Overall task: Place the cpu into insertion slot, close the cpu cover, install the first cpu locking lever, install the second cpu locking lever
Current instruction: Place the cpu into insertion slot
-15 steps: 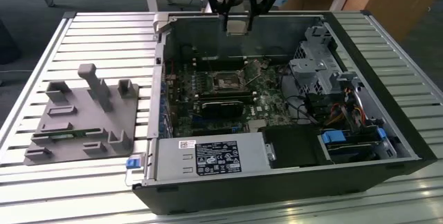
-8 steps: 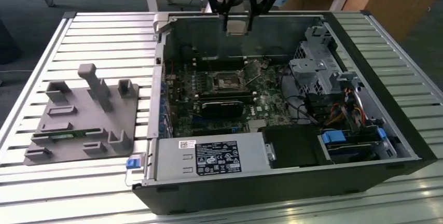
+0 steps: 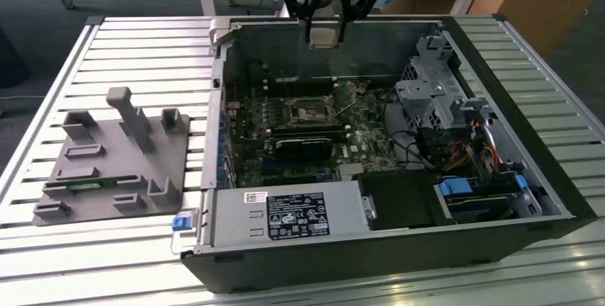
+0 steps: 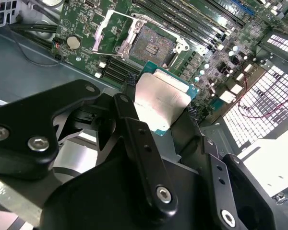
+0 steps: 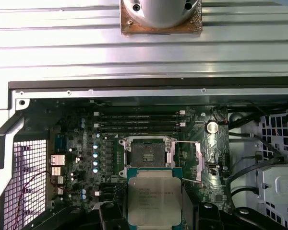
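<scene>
- Above the open computer case [image 3: 378, 256], the gripper [image 3: 321, 35] hangs with its fingers clenched on two opposite edges of the cpu [image 5: 153, 196], metal top facing the wrist cameras.
- The insertion slot [image 5: 146, 154] lies bare on the motherboard [image 5: 81, 120] below, towards the case's far wall. The cpu cover [image 4: 98, 33] is swung open beside it.
- To seat it well, I'd square the chip's edges to the slot (corner marks are too small to read), then lower it flat, without tilt or pressing.
</scene>
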